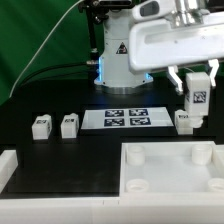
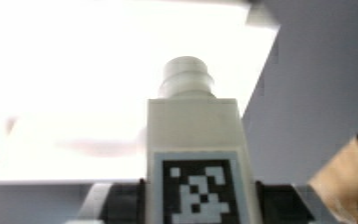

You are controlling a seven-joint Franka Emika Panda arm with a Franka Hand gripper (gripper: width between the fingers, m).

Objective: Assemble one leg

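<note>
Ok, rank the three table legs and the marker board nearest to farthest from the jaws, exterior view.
1. Right leg, standing just below the jaws, which grip a fourth leg; exterior view's right.
2. Marker board, centre.
3. Inner left leg, exterior view's left.
4. Outer left leg, farthest left.

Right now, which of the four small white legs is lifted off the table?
The leg at the exterior view's far right, clamped in the gripper. The other three stand on the table: two at the left, one just below it.
</note>
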